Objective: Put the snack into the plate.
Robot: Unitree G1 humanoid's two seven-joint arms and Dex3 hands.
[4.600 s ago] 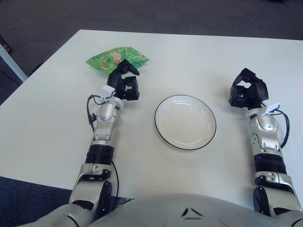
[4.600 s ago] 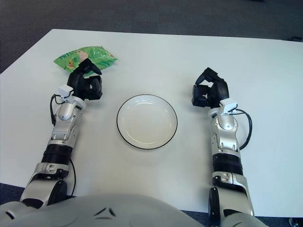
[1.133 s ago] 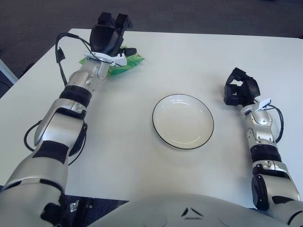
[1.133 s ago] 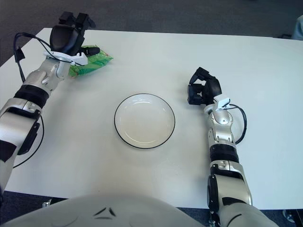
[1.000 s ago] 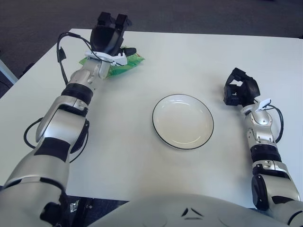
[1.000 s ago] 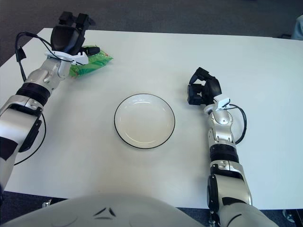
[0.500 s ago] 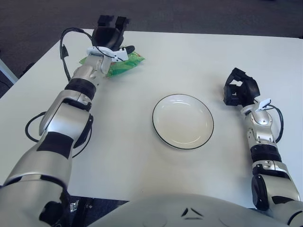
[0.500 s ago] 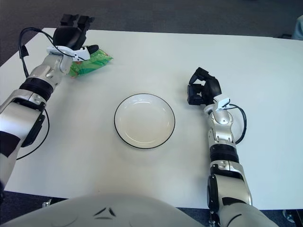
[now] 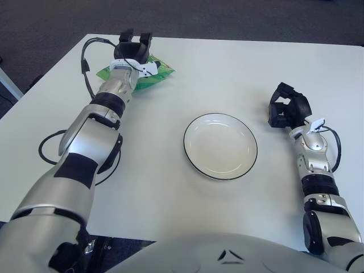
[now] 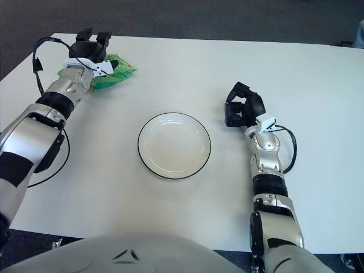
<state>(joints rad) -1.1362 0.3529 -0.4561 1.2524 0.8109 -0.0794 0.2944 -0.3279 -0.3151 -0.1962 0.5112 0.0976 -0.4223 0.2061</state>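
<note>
The left hand (image 9: 132, 50) reaches to the far left part of the table (image 9: 227, 68) and lies over the green snack bag (image 9: 149, 76); I cannot tell if its fingers grasp the bag. The plate (image 9: 220, 146) is well apart, empty. The right hand (image 9: 289, 108) is curled, holding nothing, right of the plate.

- white table (image 9: 187, 68), matte top, evenly lit, corners visible at far left.
- dark grey carpet floor (image 9: 227, 17) beyond the far edge and to the left side.
- pale slanted bar (image 9: 12, 79) at left edge, over the floor.
</note>
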